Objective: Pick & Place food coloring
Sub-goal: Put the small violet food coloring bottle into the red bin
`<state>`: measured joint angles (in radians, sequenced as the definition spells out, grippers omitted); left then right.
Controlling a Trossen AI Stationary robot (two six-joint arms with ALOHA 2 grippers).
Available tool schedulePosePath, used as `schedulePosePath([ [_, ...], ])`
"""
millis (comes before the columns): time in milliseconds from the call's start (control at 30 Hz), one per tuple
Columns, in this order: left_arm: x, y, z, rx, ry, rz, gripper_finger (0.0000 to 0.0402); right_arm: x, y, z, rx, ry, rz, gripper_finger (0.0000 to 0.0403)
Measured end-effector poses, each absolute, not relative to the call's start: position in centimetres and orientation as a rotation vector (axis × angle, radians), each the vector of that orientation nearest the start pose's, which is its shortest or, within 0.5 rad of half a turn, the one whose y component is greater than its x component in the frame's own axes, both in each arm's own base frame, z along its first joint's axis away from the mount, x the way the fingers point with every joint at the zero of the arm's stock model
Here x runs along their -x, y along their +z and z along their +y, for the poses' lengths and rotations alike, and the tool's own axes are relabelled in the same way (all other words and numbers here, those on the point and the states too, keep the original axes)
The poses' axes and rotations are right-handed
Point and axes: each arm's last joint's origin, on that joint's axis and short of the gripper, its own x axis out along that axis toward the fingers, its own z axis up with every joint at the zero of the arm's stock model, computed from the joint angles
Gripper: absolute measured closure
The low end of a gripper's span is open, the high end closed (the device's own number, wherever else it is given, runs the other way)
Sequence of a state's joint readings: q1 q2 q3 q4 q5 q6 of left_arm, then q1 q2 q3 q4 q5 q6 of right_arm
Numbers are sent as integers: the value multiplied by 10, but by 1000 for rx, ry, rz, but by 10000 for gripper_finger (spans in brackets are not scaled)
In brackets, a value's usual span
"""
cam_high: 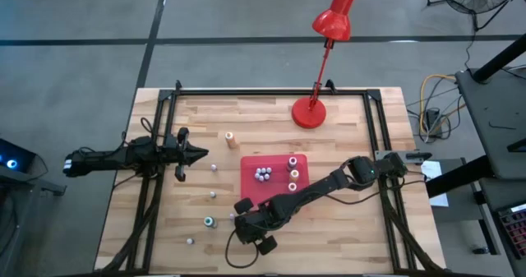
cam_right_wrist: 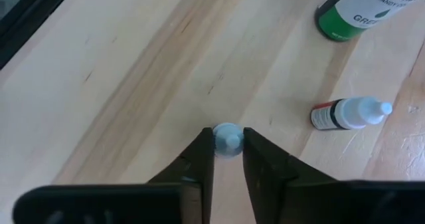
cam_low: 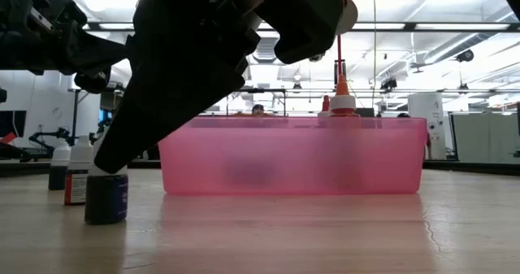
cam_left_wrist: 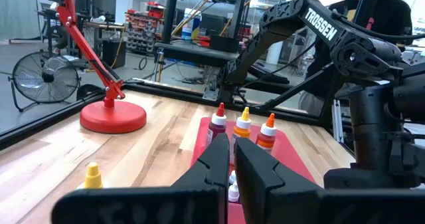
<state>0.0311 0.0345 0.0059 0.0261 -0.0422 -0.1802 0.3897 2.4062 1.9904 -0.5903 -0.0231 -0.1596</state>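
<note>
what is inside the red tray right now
In the red tray there is a cluster of small white-capped bottles and three taller bottles in a row. The tray floor around them is mostly bare.

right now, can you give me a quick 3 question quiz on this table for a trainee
1. True or false: the red tray already holds some bottles.
2. What is the right gripper closed around?
A. the lamp base
B. the cap of a small upright bottle
C. the tray rim
3. Fill in: the left gripper hangs ____ over the table's left side, holding nothing.

Key
1. True: a cluster of white-capped bottles and three taller ones stand in it.
2. B
3. shut
</note>
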Motion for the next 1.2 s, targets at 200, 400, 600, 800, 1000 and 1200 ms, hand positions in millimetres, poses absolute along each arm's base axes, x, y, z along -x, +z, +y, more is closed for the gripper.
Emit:
schedulePosePath([
  [200, -99, 165, 4, 180, 74, -4, 402, -478, 158, 197, 325, 455, 966, 351],
  [400, -99, 165, 4, 180, 73, -4, 402, -481, 180, 197, 305, 444, 959, 352],
  [600, -99, 165, 4, 180, 73, -4, 402, -482, 214, 188, 323, 378, 989, 352],
  [800, -99, 165, 4, 180, 73, -4, 402, -486, 248, 171, 257, 258, 974, 353],
  [1000, -99, 165, 4, 180, 73, -4, 402, -485, 257, 148, 98, 50, 1003, 353],
  [1200, -99, 165, 4, 180, 73, -4, 402, -479, 254, 132, 25, -168, 1079, 353],
])
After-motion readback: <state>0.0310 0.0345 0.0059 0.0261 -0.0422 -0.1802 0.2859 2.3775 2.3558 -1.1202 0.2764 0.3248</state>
